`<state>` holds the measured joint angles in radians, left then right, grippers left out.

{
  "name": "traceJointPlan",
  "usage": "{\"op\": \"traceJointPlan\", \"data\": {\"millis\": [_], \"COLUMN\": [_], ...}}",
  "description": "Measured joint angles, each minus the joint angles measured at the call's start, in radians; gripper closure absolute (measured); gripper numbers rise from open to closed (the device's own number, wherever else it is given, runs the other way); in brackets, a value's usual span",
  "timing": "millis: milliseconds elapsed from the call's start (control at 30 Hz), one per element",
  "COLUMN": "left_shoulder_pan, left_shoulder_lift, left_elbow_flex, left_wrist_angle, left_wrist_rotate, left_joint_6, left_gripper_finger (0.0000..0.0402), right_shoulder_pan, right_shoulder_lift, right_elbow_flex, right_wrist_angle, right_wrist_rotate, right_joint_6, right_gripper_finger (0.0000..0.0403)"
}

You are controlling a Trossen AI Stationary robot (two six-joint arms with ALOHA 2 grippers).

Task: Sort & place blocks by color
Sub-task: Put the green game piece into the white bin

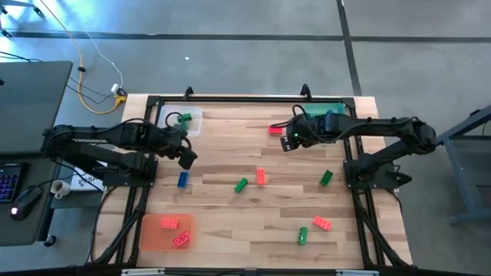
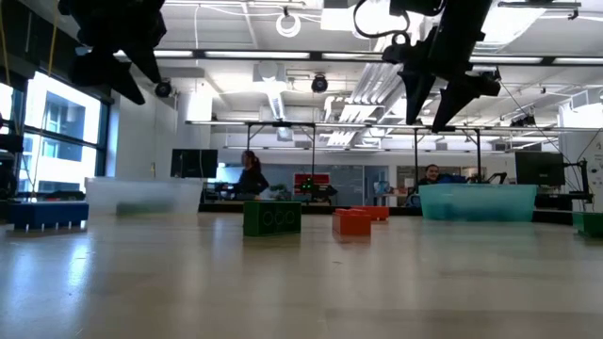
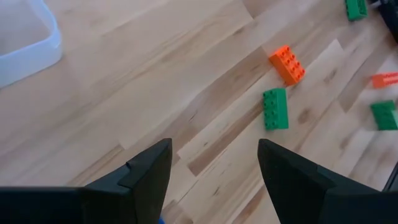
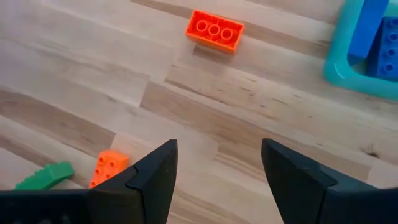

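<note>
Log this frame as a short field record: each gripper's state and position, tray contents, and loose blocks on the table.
left gripper: open, empty, above the blue block
right gripper: open, empty, near the red block
clear tray: one green block
orange tray: two red blocks
green tray: blue blocks
loose on table: one blue, three red, three green blocks

Red, green, blue blocks (image 1: 261, 177) scattered flat, table+trays.

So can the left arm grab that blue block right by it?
Probably yes. The left gripper hangs open well above the blue block, with only bare table around it.
</note>
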<state>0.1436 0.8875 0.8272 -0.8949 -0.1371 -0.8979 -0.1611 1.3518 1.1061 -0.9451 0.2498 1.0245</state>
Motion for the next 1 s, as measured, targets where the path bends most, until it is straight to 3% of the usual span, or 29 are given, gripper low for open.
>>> {"op": "traceJointPlan", "data": {"millis": [333, 533, 1000], "left_shoulder_pan": [-0.049, -0.098, -0.12], "left_shoulder_lift": [0.012, 0.068, 0.276], "left_elbow_flex": [0.0, 0.0, 0.0], "left_wrist_angle": [0.001, 0.024, 0.441], "left_wrist_rotate": [-0.002, -0.006, 0.027], "left_joint_6": [-0.057, -0.106, -0.203], "left_gripper_finger": [0.0174, 0.0174, 0.0174], "right_shoulder_pan": [0.0, 0.02, 0.006], "right_shoulder_lift": [0.004, 0.009, 0.011], "right_elbow_flex": [-0.009, -0.009, -0.009], "right_wrist_angle": [0.071, 0.254, 0.336], "right_wrist_rotate": [-0.146, -0.141, -0.081], "right_joint_6": [-0.091, -0.311, -0.478], "right_gripper_finger": [0.0183, 0.0183, 0.0182]}}
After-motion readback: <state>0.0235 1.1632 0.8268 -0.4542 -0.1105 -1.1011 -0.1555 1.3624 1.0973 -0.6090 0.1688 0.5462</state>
